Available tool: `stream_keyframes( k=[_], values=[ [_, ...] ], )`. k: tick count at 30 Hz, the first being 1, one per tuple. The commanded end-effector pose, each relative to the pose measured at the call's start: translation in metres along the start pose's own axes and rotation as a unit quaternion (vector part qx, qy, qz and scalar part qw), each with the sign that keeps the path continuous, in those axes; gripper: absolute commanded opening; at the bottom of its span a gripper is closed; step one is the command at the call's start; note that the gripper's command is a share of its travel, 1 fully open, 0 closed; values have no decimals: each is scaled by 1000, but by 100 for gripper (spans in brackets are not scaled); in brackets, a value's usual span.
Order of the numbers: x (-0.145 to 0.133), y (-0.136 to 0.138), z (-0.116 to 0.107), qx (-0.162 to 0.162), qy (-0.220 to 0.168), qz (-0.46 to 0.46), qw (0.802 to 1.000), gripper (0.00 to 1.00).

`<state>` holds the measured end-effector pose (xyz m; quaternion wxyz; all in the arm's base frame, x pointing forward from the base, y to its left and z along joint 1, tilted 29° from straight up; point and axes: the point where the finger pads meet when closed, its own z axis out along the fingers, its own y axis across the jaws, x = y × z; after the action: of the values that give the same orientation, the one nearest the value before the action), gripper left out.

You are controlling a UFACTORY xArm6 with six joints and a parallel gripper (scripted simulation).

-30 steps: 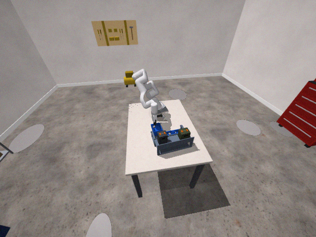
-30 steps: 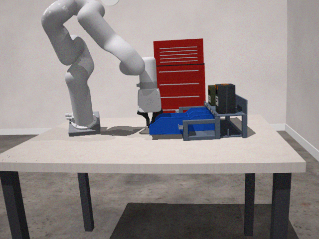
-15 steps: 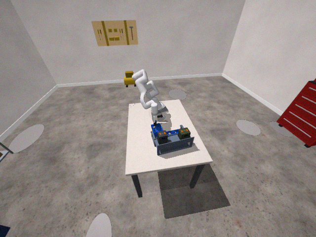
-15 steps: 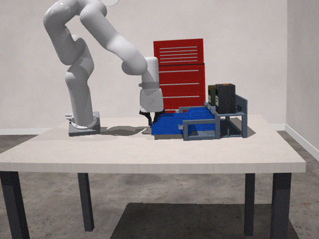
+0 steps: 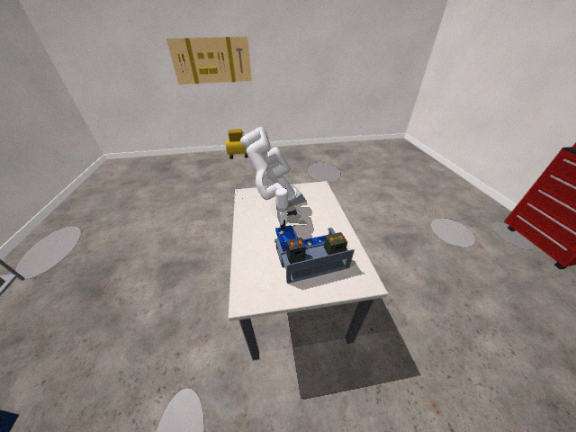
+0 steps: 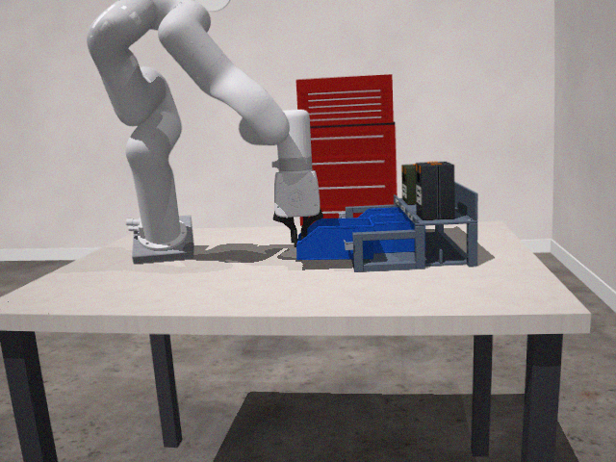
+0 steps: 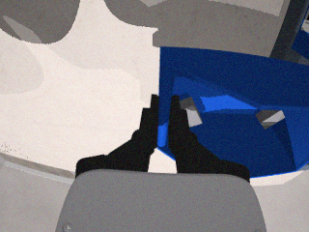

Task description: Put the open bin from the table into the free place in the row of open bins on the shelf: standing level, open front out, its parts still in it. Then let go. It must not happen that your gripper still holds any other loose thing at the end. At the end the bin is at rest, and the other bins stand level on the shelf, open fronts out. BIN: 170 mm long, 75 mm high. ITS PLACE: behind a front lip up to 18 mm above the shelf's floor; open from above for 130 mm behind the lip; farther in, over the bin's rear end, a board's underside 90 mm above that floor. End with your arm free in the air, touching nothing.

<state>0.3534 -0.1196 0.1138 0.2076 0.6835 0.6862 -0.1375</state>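
The blue open bin [image 6: 347, 237] lies with its rear end inside the grey shelf frame [image 6: 415, 233] and its front end sticking out toward the arm's base. It also shows in the overhead view [image 5: 284, 234]. My gripper [image 6: 294, 232] points down at the bin's front end and is shut on the front wall's left rim [image 7: 162, 106]. In the wrist view the bin [image 7: 238, 116] holds small grey parts [image 7: 269, 116]. Other blue bins [image 5: 317, 241] stand in the shelf beside it.
Two dark boxes [image 6: 430, 189] stand on the shelf's upper board, also seen from above [image 5: 295, 249]. The shelf stands on a white table [image 6: 298, 293], and the arm's base [image 6: 162, 243] is at the table's far end. A red tool cabinet [image 6: 344, 143] stands behind.
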Motion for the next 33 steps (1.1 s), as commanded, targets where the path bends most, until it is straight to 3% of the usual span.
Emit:
stream_keyframes(
  k=[1,33],
  values=[
    [0,2,-1,-1,0,0,1000,0],
    [0,22,-1,-1,0,0,1000,0]
  ],
)
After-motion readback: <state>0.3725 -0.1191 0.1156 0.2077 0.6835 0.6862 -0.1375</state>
